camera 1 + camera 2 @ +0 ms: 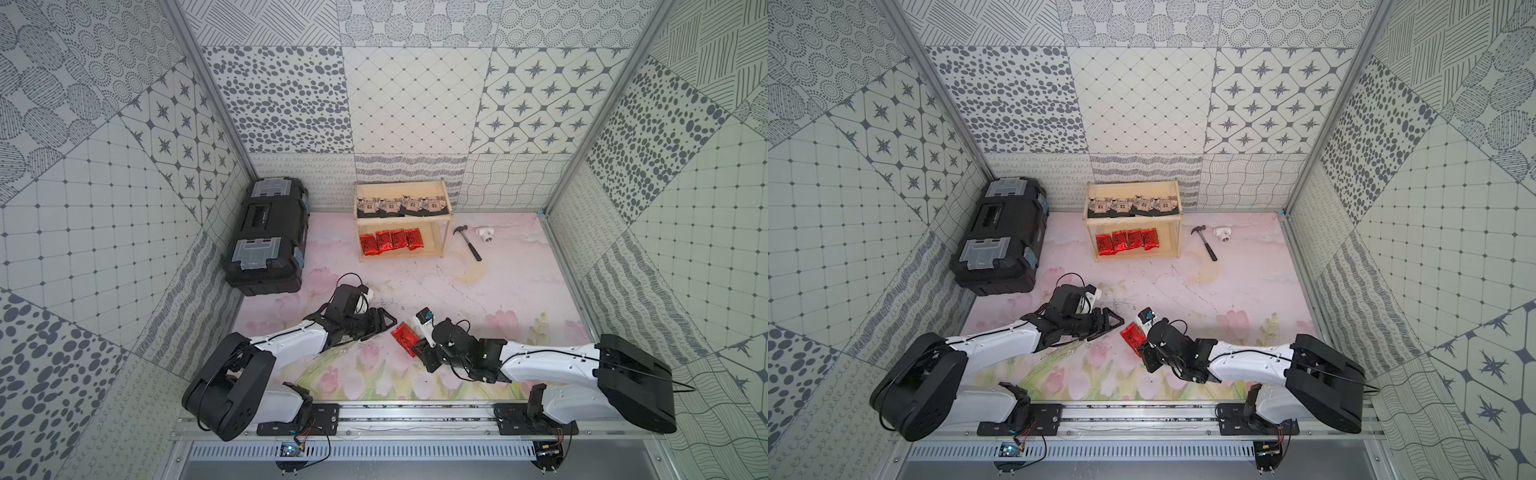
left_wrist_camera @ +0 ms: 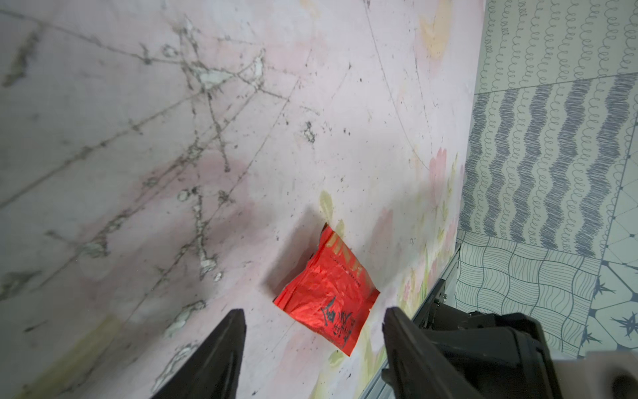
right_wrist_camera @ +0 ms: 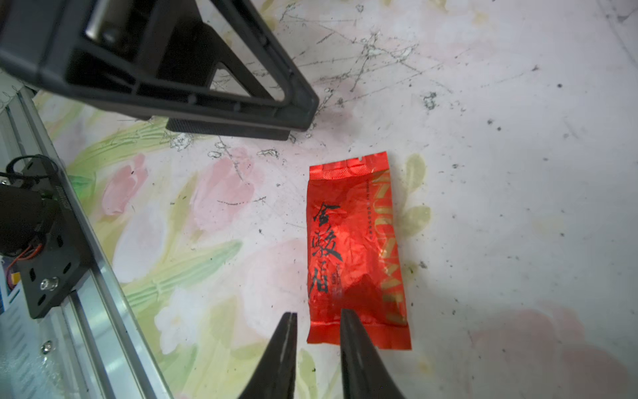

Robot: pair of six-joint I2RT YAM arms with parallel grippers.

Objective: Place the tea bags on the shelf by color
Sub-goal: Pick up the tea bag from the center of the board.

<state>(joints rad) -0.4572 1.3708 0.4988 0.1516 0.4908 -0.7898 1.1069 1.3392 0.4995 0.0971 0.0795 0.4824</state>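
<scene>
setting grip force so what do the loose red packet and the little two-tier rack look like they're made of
The loose oblong red packet looks like thin metallised foil: glossy, creased, with glare patches and crimped end seals. The small two-tier rack looks like pale bare wood, matt, with thin posts and flat boards; grain is too small to confirm.

Both top views: steeply down from above the near edge of the tabletop (image 1: 457, 291), whole scene. Wrist views: close, sharing one red packet (image 2: 328, 293).

Bright, even overhead light, soft shadows. Glare flashes off the shiny red foil packet (image 3: 355, 248); wrist views blur toward their edges.
</scene>
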